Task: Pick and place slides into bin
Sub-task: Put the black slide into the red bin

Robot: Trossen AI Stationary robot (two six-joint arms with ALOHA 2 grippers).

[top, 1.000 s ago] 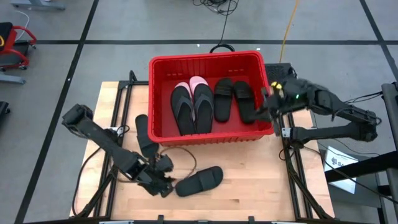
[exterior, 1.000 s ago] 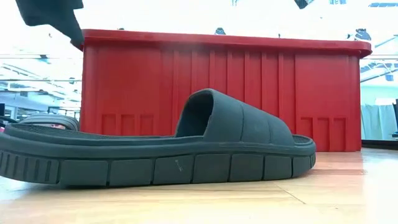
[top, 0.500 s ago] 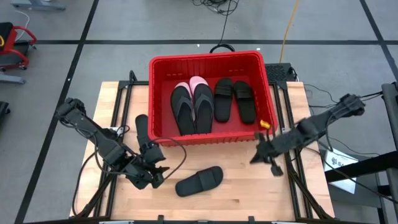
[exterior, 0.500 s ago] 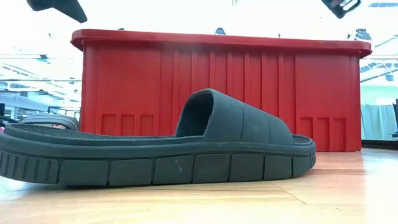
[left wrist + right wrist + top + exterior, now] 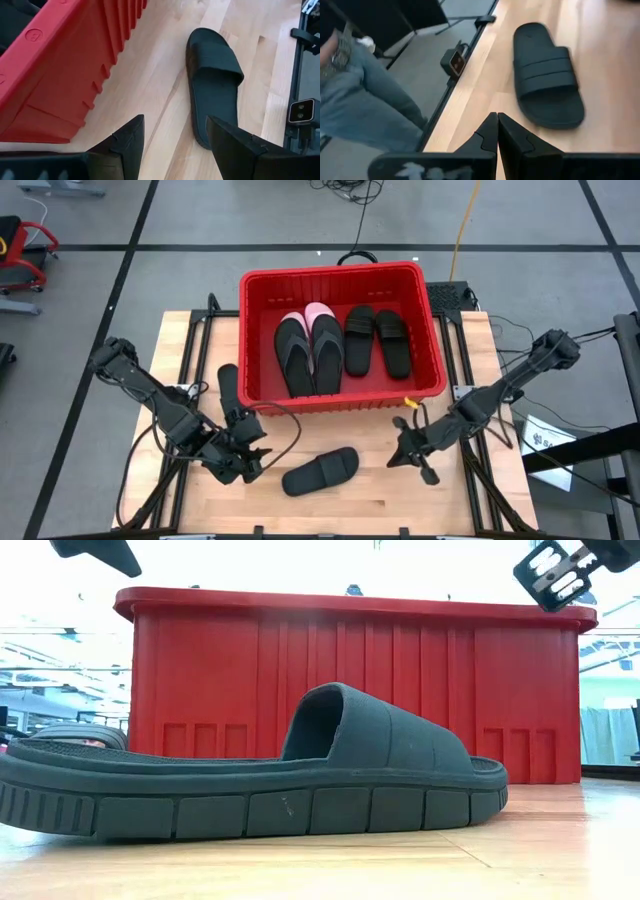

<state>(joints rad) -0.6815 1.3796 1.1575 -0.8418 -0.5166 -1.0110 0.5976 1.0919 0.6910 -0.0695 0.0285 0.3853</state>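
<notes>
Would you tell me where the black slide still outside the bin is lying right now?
In the high view, the black slide lies on the table in front of the red bin.

No legible text, label, brand or number on anything in view.

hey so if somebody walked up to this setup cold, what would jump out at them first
The big red bin at the table's far side, with four slides in a row inside: two dark ones with pink at the far end and two black ones. Next, a lone black slide lying on the bare wood in front of the bin, between the left gripper, fingers spread, and the right gripper, fingers together. Another dark slide lies outside the bin's left wall.
</notes>
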